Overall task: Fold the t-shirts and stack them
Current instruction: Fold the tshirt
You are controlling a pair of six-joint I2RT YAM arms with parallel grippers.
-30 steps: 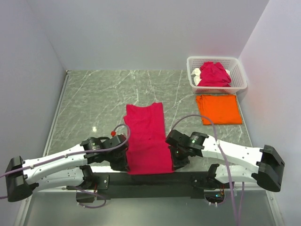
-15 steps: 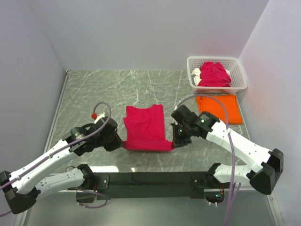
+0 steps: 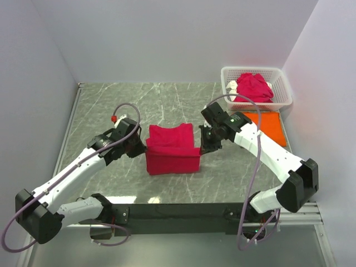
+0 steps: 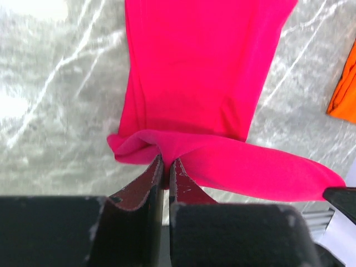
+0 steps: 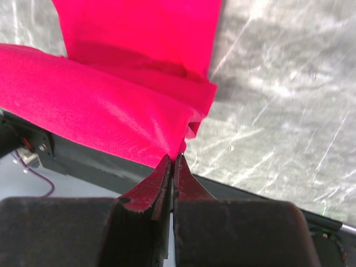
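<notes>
Pinching the pink shirt (image 3: 172,161) by its hem corners, the left end effector (image 4: 165,161) and right end effector (image 5: 172,158) hold that edge stretched between them, the rest flat on the desk (image 3: 111,105) just ahead, so uneven travel could skew the fold or tug a thin corner free.

Bare table (image 3: 111,108) lies open to the left of and beyond the pink shirt (image 3: 172,153). The shirt spans the centre as a low barrier, pinched at either end by the left gripper (image 3: 144,151) and the right gripper (image 3: 203,149). The far right corner is filled by a white basket (image 3: 285,89) of clothes with an orange shirt (image 3: 273,127) flat just before it and the right arm (image 3: 261,149) crossing over that shirt, while walls (image 3: 167,39) close the left, rear and right sides.
</notes>
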